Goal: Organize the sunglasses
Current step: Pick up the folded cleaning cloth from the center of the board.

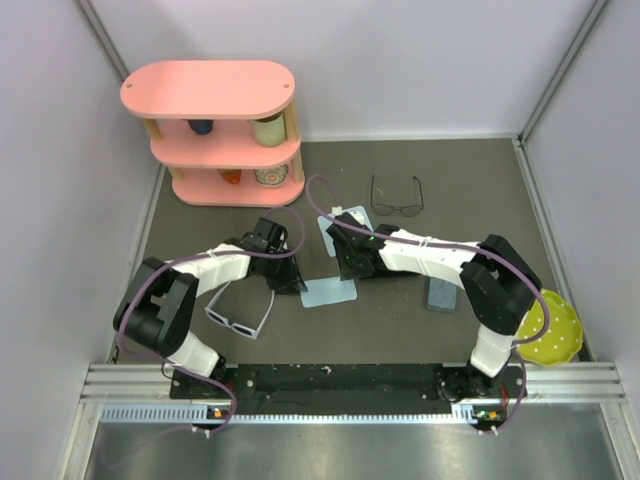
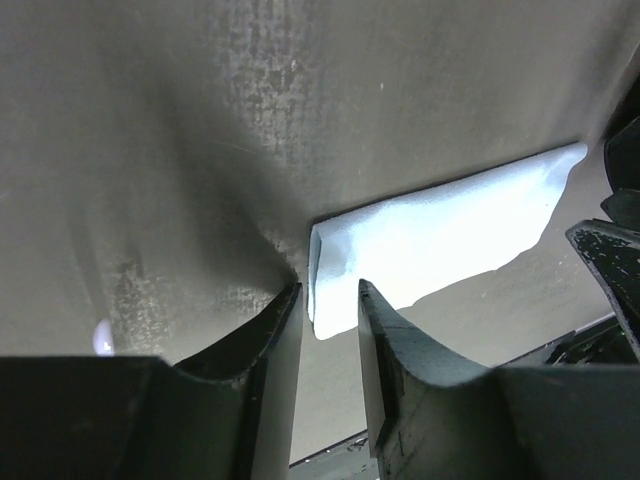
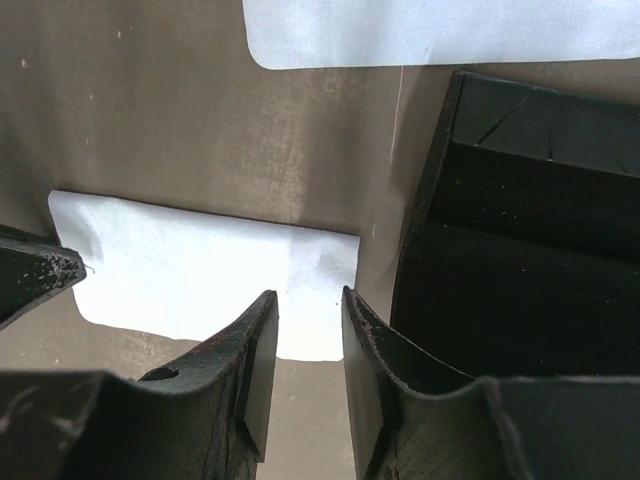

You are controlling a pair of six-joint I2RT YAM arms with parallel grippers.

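Observation:
The white-framed sunglasses (image 1: 240,318) lie near the front left, under my left arm. Far behind the arms, the thin wire-framed sunglasses (image 1: 397,195) lie on the mat. My left gripper (image 1: 296,286) (image 2: 330,300) is low over the left corner of a light blue cloth (image 1: 330,293) (image 2: 440,240), jaws apart with a gap showing. My right gripper (image 1: 351,272) (image 3: 309,305) hovers at the same cloth's (image 3: 200,270) right corner, open, with nothing between its fingers. An open black case (image 3: 520,220) stands just right of it.
A second light blue cloth (image 1: 340,228) (image 3: 440,30) lies behind the first. There is a grey-blue case (image 1: 440,293) under the right arm and a yellow dotted plate (image 1: 552,328) at the right edge. At the back left, a pink shelf (image 1: 215,130) holds cups.

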